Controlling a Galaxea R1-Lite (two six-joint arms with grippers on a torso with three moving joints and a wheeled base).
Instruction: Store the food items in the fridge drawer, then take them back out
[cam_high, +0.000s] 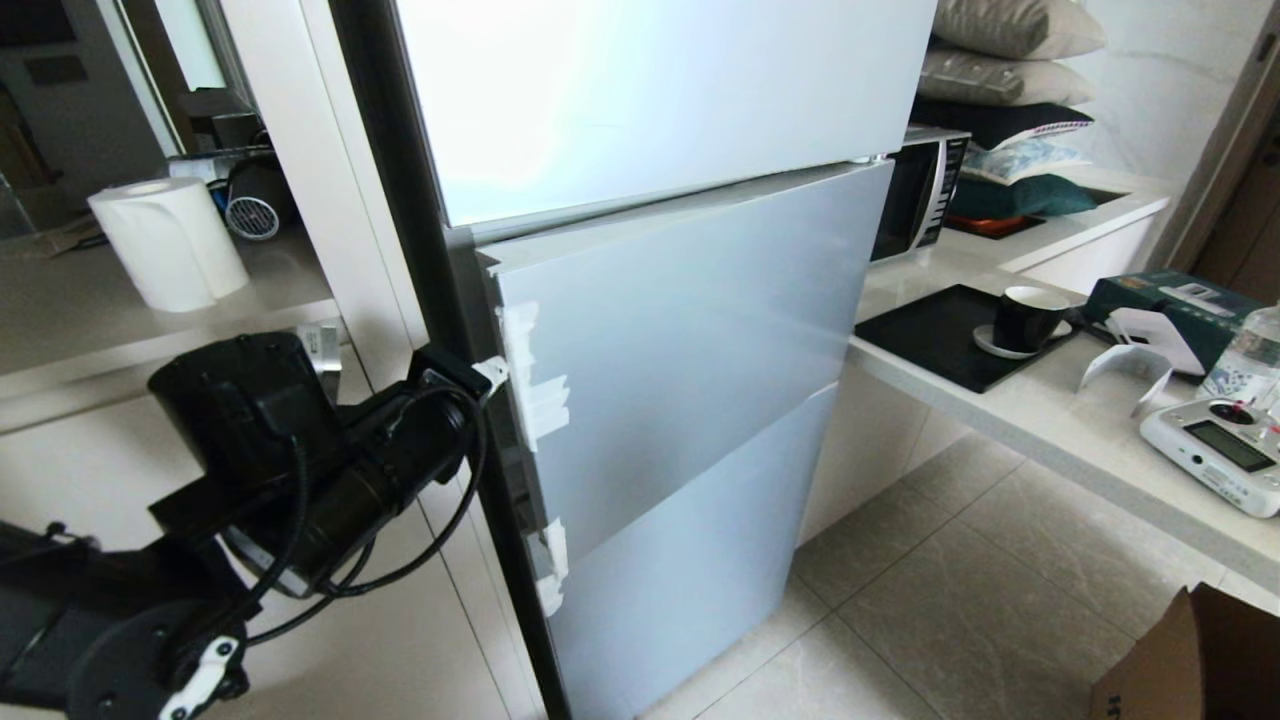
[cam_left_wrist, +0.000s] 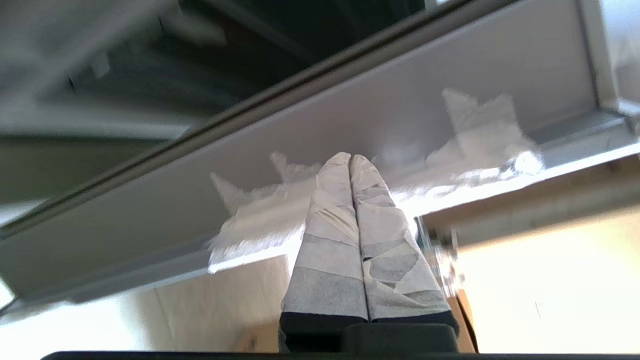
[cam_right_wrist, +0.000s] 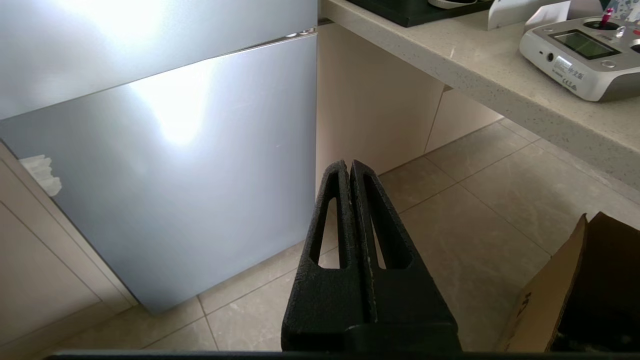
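Left gripper (cam_high: 492, 372) at the opening edge of the fridge's middle door (cam_high: 690, 340), taped fingers (cam_left_wrist: 330, 210) clenched together with nothing between them, tips against the taped door edge. The door looks slightly ajar. Right gripper (cam_right_wrist: 350, 167) parked low over the floor, fingers pressed together, empty. Drawer and food items not visible; likely behind the doors. Risks: closed tips could slip off the glossy edge since there's no real hold, the door could swing back shut, or the arm cable (cam_high: 440, 540) could snag.
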